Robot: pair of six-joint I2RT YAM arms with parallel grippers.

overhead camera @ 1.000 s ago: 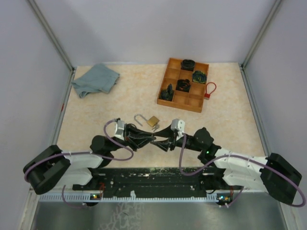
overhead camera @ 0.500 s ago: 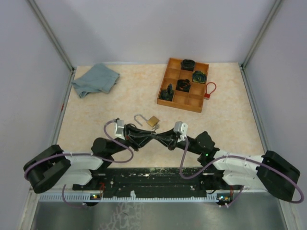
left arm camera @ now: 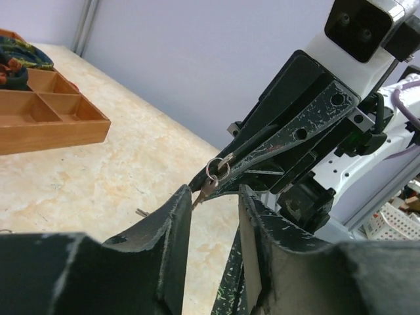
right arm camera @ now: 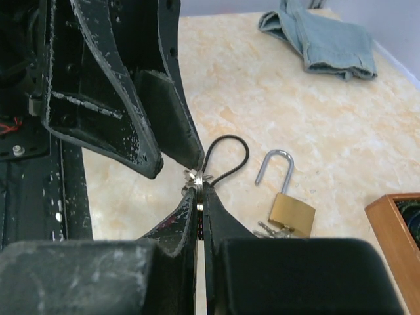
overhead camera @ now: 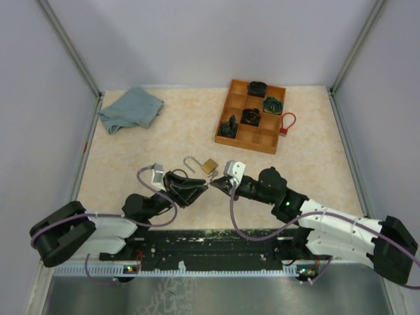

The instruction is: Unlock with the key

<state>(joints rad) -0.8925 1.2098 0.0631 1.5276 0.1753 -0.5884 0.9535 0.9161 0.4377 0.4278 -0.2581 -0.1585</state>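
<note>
- The right claw (right arm camera: 200, 187) is closed, pinching a small key ring (left arm camera: 218, 168) at its fingertips, and a key (left arm camera: 205, 189) dangles from the ring.
- The left claw (left arm camera: 213, 193) meets it tip to tip with its fingers parted. The key hangs at the mouth of that gap; I cannot tell whether it touches them.
- Both claws meet over the near middle of the bench (overhead camera: 131, 157).
- The padlock (overhead camera: 209, 166) lies on the bench just behind them, with one leg of its shackle free of the body.
- A wooden tray (overhead camera: 246, 143) stands at the back right, and a blue cloth (overhead camera: 131, 108) lies at the back left.
</note>
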